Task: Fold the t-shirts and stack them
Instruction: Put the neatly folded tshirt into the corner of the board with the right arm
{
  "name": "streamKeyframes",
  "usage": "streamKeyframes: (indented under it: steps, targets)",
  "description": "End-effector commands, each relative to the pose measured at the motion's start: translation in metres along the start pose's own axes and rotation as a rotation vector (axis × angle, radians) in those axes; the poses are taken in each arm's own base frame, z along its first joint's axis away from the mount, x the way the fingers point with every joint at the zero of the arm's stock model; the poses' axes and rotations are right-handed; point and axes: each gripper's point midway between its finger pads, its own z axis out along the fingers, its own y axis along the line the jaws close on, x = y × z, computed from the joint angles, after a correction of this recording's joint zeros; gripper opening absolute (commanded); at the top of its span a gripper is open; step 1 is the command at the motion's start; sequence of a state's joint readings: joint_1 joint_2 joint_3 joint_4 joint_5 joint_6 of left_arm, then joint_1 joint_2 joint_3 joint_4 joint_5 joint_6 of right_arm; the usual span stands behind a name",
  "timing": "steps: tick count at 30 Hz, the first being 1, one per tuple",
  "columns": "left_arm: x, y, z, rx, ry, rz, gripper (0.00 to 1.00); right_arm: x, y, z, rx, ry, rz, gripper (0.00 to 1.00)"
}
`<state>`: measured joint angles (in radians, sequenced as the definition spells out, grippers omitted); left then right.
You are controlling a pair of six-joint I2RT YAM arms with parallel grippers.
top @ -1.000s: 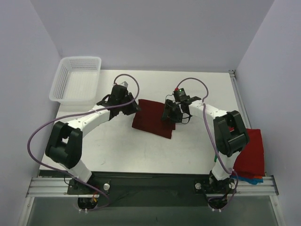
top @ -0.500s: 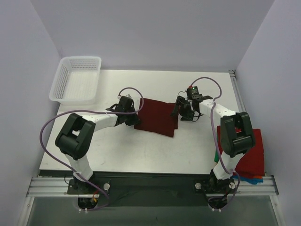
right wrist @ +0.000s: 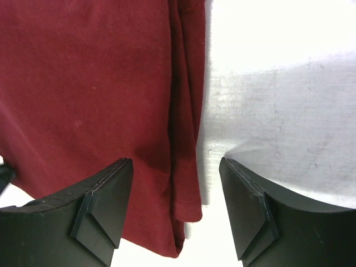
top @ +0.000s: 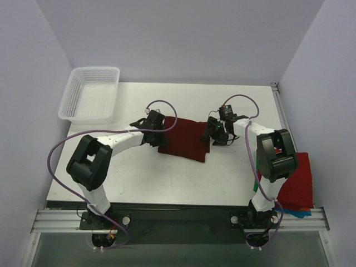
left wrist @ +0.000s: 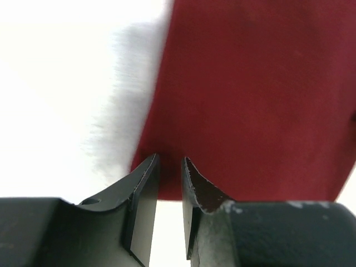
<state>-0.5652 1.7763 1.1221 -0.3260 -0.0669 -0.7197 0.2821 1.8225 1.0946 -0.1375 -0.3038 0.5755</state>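
Pale lavender walls closed in the white table (top: 167,178) as we looked down from overhead. A white mesh basket (top: 89,95) sat at the far left corner. The dark maroon t-shirt (top: 183,140) lay folded into a flat rectangle at mid-table, with the left gripper (top: 158,132) at its left edge and the right gripper (top: 212,133) at its right edge. A brighter red t-shirt (top: 295,178) lay well apart at the table's near right edge, partly hidden by the right arm (top: 272,158).

From the left wrist, we saw the left gripper (left wrist: 171,161) with its two dark fingers (left wrist: 142,189) close together, a slim gap between them and nothing pinched. Their tips reached the near edge of the maroon cloth (left wrist: 256,100), which filled the right of the view. Bare white table lay to the left and showed through the lower part of the gap.

From the right wrist, we saw the right gripper (right wrist: 175,164) released, its jaws spread wide. One finger hung over the maroon cloth (right wrist: 83,83), the other over bare table (right wrist: 278,111). The shirt's layered folded edge ran between them.
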Motion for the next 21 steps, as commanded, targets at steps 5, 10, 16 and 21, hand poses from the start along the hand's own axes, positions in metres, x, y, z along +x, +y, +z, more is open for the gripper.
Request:
streamKeyframes:
  steps: [5,10,16,21]
  targets:
    - [0.009,-0.049,-0.016,0.08,-0.03,0.115,0.33,0.004,0.003,-0.002,-0.017,-0.002,0.009,0.65]
    - [0.034,-0.074,0.001,0.125,0.012,0.153,0.33,0.011,0.0,0.002,-0.013,0.005,0.021,0.64]
    - [0.074,-0.058,0.035,0.043,0.116,0.165,0.31,0.022,-0.002,0.006,0.009,0.019,0.013,0.64]
    - [0.08,-0.052,0.038,0.034,0.125,0.16,0.31,0.029,-0.007,0.006,0.024,0.027,0.019,0.63]
